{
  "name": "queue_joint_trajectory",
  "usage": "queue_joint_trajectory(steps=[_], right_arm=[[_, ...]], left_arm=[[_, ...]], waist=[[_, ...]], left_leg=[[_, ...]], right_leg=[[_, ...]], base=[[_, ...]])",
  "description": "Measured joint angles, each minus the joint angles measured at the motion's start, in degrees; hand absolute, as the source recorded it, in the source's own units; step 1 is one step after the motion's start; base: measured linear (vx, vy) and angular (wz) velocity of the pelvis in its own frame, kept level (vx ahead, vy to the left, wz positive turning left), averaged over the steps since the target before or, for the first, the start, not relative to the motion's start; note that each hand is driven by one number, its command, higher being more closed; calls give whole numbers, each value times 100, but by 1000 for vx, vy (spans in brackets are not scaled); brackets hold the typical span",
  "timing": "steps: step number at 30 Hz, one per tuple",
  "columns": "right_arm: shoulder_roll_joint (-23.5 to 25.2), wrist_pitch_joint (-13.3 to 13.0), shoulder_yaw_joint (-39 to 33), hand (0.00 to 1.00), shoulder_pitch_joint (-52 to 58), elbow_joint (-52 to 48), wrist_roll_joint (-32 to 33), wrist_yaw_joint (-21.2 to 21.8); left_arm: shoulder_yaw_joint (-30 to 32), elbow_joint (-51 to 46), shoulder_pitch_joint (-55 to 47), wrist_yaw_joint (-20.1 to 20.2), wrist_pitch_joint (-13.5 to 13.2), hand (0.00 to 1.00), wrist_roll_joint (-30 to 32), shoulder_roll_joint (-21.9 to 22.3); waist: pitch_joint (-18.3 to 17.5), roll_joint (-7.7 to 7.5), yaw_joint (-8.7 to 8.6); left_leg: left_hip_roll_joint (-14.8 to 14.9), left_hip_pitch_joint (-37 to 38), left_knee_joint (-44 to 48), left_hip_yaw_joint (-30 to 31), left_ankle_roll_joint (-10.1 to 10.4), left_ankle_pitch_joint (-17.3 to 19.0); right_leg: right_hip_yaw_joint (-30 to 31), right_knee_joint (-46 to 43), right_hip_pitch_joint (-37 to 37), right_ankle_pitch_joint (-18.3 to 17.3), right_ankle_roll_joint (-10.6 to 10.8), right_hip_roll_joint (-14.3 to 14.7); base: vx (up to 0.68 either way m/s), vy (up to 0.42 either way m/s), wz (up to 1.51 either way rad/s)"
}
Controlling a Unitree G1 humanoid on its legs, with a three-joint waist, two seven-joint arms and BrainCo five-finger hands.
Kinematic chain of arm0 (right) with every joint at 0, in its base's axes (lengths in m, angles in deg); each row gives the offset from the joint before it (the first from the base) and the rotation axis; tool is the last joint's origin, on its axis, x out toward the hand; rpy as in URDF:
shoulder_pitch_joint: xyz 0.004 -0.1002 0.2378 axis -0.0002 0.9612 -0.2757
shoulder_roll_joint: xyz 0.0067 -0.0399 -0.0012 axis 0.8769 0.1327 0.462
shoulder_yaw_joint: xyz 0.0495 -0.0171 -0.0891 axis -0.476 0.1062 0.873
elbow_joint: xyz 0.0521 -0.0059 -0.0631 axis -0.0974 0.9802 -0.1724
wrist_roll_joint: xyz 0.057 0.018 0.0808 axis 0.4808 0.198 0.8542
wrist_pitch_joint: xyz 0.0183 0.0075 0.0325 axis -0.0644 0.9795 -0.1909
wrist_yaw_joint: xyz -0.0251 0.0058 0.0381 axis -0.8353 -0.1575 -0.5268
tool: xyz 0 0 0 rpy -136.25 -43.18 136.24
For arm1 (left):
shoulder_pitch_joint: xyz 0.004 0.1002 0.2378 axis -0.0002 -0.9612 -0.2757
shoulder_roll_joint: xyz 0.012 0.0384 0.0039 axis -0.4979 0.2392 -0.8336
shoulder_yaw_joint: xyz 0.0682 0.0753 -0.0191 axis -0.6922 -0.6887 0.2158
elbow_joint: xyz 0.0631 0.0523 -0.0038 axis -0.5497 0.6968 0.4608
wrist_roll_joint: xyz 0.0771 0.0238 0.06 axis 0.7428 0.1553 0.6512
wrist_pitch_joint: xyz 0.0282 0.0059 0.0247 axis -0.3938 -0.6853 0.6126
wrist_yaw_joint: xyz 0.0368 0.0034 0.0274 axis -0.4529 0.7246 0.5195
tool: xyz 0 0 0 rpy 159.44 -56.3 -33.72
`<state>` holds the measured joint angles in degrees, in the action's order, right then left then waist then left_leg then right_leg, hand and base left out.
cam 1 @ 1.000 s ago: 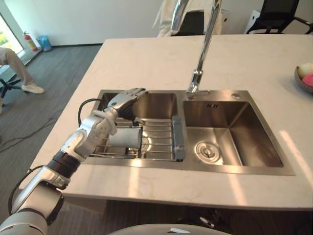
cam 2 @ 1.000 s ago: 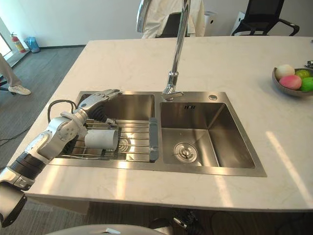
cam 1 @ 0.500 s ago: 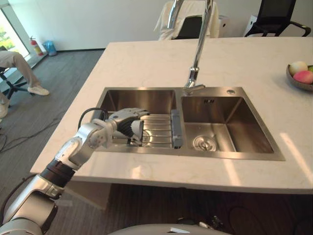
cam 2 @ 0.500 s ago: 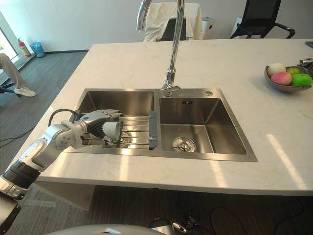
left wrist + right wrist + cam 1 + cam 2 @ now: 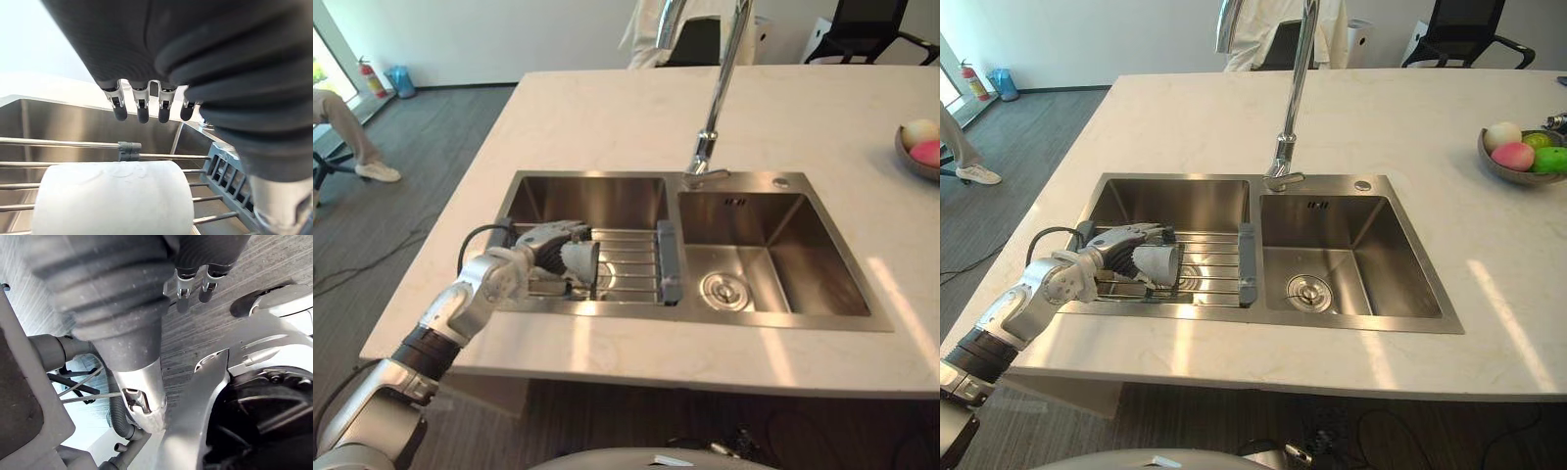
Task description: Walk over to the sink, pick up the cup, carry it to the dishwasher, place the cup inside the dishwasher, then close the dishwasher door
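Note:
A pale grey cup [image 5: 579, 262] lies on its side on the wire rack [image 5: 628, 266] in the left basin of the steel sink [image 5: 607, 309]. My left hand [image 5: 540, 245] reaches in from the counter's left edge and lies along the cup's top and left side. In the left wrist view its dark-tipped fingers [image 5: 142, 110] hang straight a little above the cup [image 5: 112, 196], with a gap between them. It is open. My right hand [image 5: 193, 286] hangs low over the grey carpet, fingers relaxed.
A tall curved faucet [image 5: 715, 98] rises between the two basins. The right basin [image 5: 773, 255] holds a drain. A bowl of fruit [image 5: 1518, 157] sits at the counter's far right. Chairs [image 5: 1469, 29] stand behind, and a seated person's leg [image 5: 342, 122] is at the left.
A second ago my left hand was raised over the basin with fingers stretched out; it has come down beside the cup and is still moving. The camera has shifted a little.

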<state>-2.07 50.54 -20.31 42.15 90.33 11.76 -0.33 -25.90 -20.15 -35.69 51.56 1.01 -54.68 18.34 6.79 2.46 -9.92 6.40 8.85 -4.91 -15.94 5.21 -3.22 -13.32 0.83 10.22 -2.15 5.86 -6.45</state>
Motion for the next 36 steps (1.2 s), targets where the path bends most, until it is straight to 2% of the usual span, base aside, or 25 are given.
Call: queue_joint_trajectory(steps=[4,7,14,23,27,30,36], right_arm=[[1,3,8,0,-18,0,-51,-7],[2,43,14,0,-20,-1,-61,-9],[20,76,17,0,-8,1,-100,-9],[46,114,18,0,-18,0,-102,-63],[46,106,26,0,-17,-1,-233,-89],[41,33,84,0,-25,-9,-330,-132],[26,33,195,0,-33,-35,-328,-233]], left_arm=[[29,218,-4,-216,45,0,73,10],[153,475,-87,-235,203,0,100,145],[245,889,-171,-423,219,0,172,227],[257,1277,-169,-1101,215,0,521,231],[262,1294,-171,-1248,219,0,677,299],[290,1363,-179,-1302,213,0,783,457],[281,1509,-259,-1318,212,0,886,462]], waist=[[1,-3,2],[3,-16,11],[-6,-66,9],[-11,-72,-28],[-11,-73,-35],[-13,-76,-38],[-15,-77,-87]], left_leg=[[7,3,-2,-50,7,19],[8,12,-3,-131,-3,42],[3,11,-2,-189,-7,68],[5,14,-2,-279,5,84],[5,14,-2,-293,7,90],[7,17,-2,-316,10,97],[18,25,-2,-438,29,130]], right_leg=[[14,21,-2,17,-8,7],[76,79,-11,65,-1,8],[167,179,-28,140,8,13],[201,213,-33,143,7,18],[217,213,-41,146,6,18],[250,215,-54,152,6,22],[359,225,-112,166,2,35]], base=[[-9,1,-1],[-35,5,-9],[-10,0,-8],[-1,-2,-1],[0,0,0],[-13,-8,-6],[-1,-8,-9]])
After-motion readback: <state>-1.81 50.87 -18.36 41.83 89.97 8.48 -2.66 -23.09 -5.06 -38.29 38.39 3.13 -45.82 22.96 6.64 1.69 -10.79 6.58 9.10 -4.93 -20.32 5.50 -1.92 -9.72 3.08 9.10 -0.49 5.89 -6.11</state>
